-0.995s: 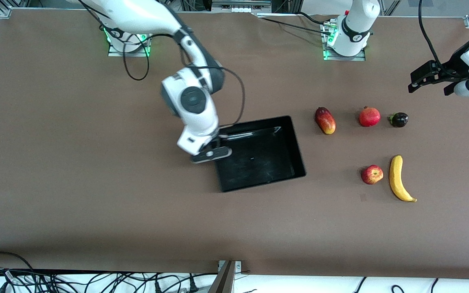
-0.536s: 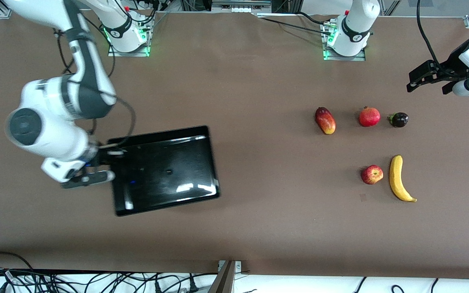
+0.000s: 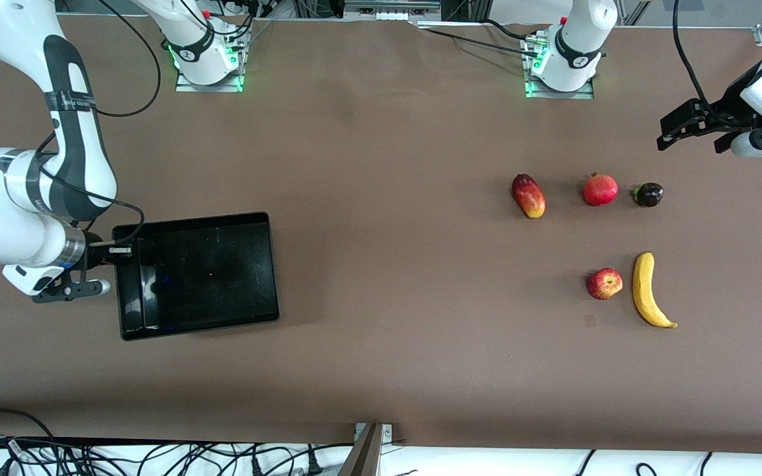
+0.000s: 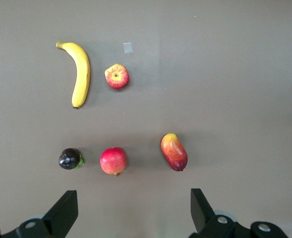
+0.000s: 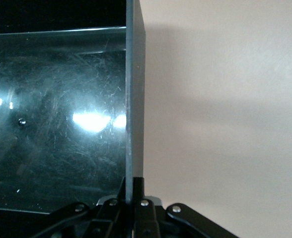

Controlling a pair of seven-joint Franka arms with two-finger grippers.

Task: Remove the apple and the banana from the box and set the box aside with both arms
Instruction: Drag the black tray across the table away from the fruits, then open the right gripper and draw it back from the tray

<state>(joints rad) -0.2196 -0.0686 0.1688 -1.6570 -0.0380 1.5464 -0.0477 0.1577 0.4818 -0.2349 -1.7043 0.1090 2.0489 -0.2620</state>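
Observation:
The black box (image 3: 209, 277) lies at the right arm's end of the table. My right gripper (image 3: 113, 251) is shut on its end wall, which shows edge-on between the jaws in the right wrist view (image 5: 134, 99). The apple (image 3: 604, 283) and the banana (image 3: 645, 289) lie side by side toward the left arm's end, the banana closer to that end. My left gripper (image 3: 695, 132) is open and empty, up in the air over the left arm's end of the table. Its wrist view shows the apple (image 4: 117, 76) and the banana (image 4: 81, 74).
A mango (image 3: 528, 196), a pomegranate (image 3: 600, 190) and a small dark purple fruit (image 3: 647, 194) lie in a row farther from the front camera than the apple and banana. Bare brown table (image 3: 394, 264) lies between the box and the fruits.
My right arm has carried the box from the table's middle to the right arm's end. The left gripper has barely shifted. The fruits have not moved.

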